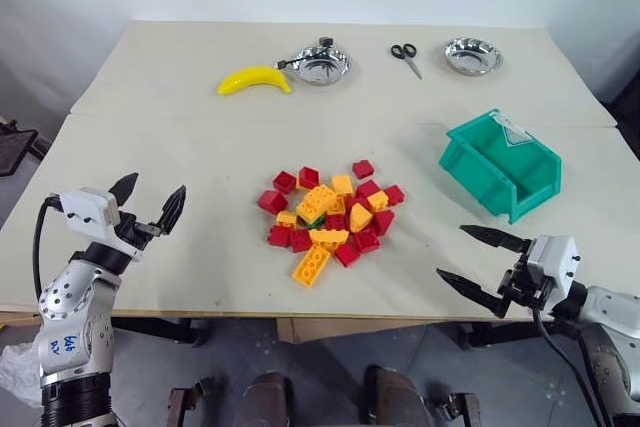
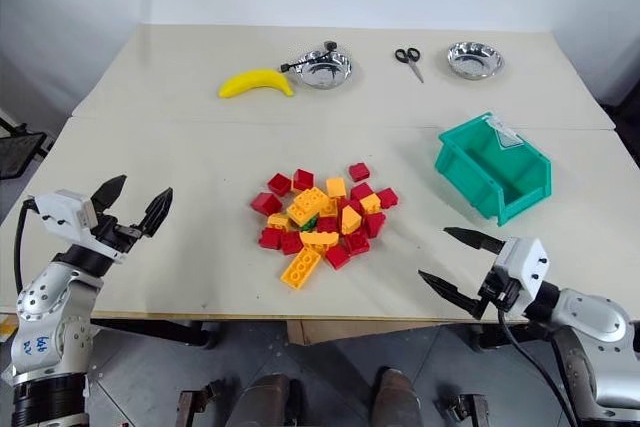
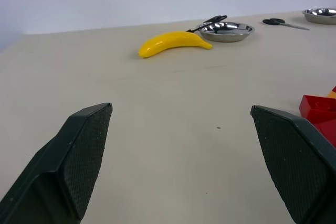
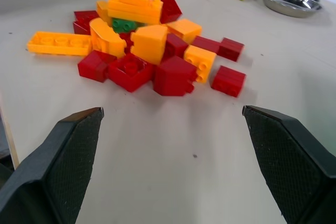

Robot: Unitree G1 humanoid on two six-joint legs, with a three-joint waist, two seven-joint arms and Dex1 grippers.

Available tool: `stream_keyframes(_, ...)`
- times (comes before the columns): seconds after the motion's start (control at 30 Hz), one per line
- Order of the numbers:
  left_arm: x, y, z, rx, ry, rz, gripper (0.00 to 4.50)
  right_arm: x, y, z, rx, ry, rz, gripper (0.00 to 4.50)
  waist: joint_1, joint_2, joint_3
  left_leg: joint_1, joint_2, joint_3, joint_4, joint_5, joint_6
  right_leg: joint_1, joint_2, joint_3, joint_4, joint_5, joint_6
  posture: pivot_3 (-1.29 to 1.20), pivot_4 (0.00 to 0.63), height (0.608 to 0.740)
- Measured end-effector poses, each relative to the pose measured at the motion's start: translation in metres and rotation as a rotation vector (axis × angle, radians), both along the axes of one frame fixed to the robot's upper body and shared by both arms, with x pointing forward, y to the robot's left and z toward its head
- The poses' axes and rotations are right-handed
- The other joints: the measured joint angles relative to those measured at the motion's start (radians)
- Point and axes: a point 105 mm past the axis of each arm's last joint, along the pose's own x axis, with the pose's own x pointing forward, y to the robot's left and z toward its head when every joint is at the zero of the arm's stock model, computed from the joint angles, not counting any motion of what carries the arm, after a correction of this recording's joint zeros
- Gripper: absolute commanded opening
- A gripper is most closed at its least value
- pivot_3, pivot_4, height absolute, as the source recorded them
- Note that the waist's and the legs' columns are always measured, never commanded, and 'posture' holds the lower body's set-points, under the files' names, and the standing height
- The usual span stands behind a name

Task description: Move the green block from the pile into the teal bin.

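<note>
Both grippers empty, fingers spread wide. Left gripper (image 1: 153,203) hovers over bare table at the lower left of the head view, well apart from the pile. Right gripper (image 1: 480,259) sits at the lower right near the table's front edge, fingers aimed toward the centre of the frame; its wrist view looks straight at the bricks, so I judge this arm the better lined up for the reach.

Pile (image 1: 333,220) lies at the centre of the table (image 1: 180,137), red and yellow-orange bricks heaped loosely. Green block (image 4: 124,25) is mostly buried: in the right wrist view only a small studded patch shows, tucked under a long yellow-orange brick (image 4: 135,2) and wedged against a curved yellow-orange piece (image 4: 107,36). In the head view it is a green sliver (image 1: 316,220) near the middle of the heap. Likely reason for the wide-spread fingers: no commitment to a grasp yet, and the target has neighbours touching it on several sides.

Teal bin (image 1: 500,163) stands at the right of the frame, up and to the right of the pile, closer to the right gripper than to the left. It is tilted askew to the table edge, interior visible and apparently holding nothing.

Far edge of table, not relevant to the task: banana (image 1: 255,80), two silver bowls (image 1: 320,65) (image 1: 473,55), scissors (image 1: 405,55).

Judgement: task not started. Risk: pinching the green block will drag or topple the overlying yellow-orange brick; a narrow approach from above looks needed.
</note>
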Motion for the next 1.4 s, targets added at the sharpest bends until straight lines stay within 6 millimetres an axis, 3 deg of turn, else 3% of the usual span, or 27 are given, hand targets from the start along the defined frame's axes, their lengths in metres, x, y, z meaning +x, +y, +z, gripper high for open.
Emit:
stream_keyframes(0.13,0.000,-0.016,-0.004,0.077,0.045,-0.124,4.50,0.004,0.000,0.003,0.007,-0.005,-0.021,4.44,0.000,0.000,0.000,0.000,0.000,0.000,0.000,0.000,0.000,0.000,0.000,0.000,0.000,0.000,0.000,0.00,0.150,0.740)
stream_keyframes(0.33,-0.020,-0.064,0.002,0.328,0.080,-0.565,4.50,0.012,0.010,0.028,0.058,-0.008,0.000,4.44,-0.002,0.000,0.000,0.000,0.000,0.001,0.000,0.000,0.000,-0.001,0.000,0.000,0.000,0.000,-0.001,0.00,0.150,0.740)
stream_keyframes(0.43,-0.029,-0.080,0.007,0.374,0.099,-0.731,3.90,0.012,0.013,0.038,0.036,0.003,0.041,3.83,-0.002,0.000,0.000,0.000,0.000,0.001,0.000,0.000,0.000,-0.001,0.000,0.000,0.000,0.000,-0.001,0.00,0.150,0.740)
stream_keyframes(0.6,-0.043,-0.100,-0.004,0.351,0.189,-0.950,2.36,0.005,0.015,0.040,-0.051,0.030,0.124,2.17,0.000,0.000,0.000,0.000,0.000,0.001,0.000,0.000,0.000,-0.001,0.000,0.000,0.000,0.000,-0.001,0.00,0.150,0.740)
stream_keyframes(0.73,-0.043,-0.122,-0.014,0.347,0.199,-1.061,1.19,0.004,0.016,0.041,-0.051,0.022,0.124,0.86,0.002,0.000,0.000,0.000,0.000,0.001,0.001,0.000,0.000,-0.001,0.000,0.000,0.001,0.000,-0.001,0.00,0.150,0.740)
stream_keyframes(0.83,-0.039,-0.140,-0.015,0.331,0.178,-1.112,0.22,0.003,0.010,0.041,-0.031,0.019,0.083,0.79,0.004,0.000,0.000,-0.001,0.000,0.001,0.001,0.000,0.000,-0.001,0.000,0.000,0.000,0.000,-0.001,0.00,0.150,0.740)
stream_keyframes(0.87,-0.035,-0.146,-0.016,0.323,0.172,-1.120,0.01,0.003,0.006,0.042,-0.005,0.025,0.057,0.96,0.005,0.000,0.000,-0.001,0.000,0.001,0.001,0.000,0.000,-0.001,0.000,0.000,0.000,0.000,-0.001,0.00,0.150,0.740)
stream_keyframes(0.93,-0.031,-0.154,-0.017,0.315,0.167,-1.135,0.00,0.000,-0.001,0.039,0.027,0.062,0.025,1.47,0.003,0.000,0.000,-0.001,0.000,0.001,0.001,0.000,0.000,0.000,0.000,0.000,0.000,0.000,0.000,0.00,0.150,0.740)
stream_keyframes(1.17,-0.005,-0.187,-0.015,0.330,0.144,-1.162,0.00,-0.016,-0.015,0.027,0.024,0.113,-0.017,3.79,0.004,0.000,0.000,0.000,0.000,0.001,0.001,0.000,0.000,0.000,0.000,0.000,0.000,0.000,0.000,0.00,0.150,0.740)
stream_keyframes(1.23,0.010,-0.193,-0.020,0.345,0.181,-1.118,0.00,-0.018,-0.016,0.027,0.023,0.097,-0.029,4.48,0.003,0.000,0.000,0.000,0.000,0.001,0.001,0.000,0.000,0.000,0.000,0.000,0.000,0.000,0.000,0.00,0.150,0.740)
stream_keyframes(1.3,0.035,-0.199,-0.020,0.281,0.236,-1.011,0.00,-0.019,-0.013,0.027,0.030,0.088,-0.028,4.48,0.003,-0.001,0.001,0.000,0.000,0.001,0.002,0.000,0.000,0.000,0.000,0.000,0.000,0.000,0.000,0.00,0.150,0.740)
stream_keyframes(1.4,0.071,-0.197,-0.004,0.098,0.255,-0.828,0.00,-0.020,-0.009,0.027,0.031,0.064,-0.028,4.48,0.003,-0.002,0.002,-0.001,0.000,0.000,0.002,0.000,0.000,0.000,0.000,0.000,0.000,0.000,0.001,0.00,0.150,0.740)
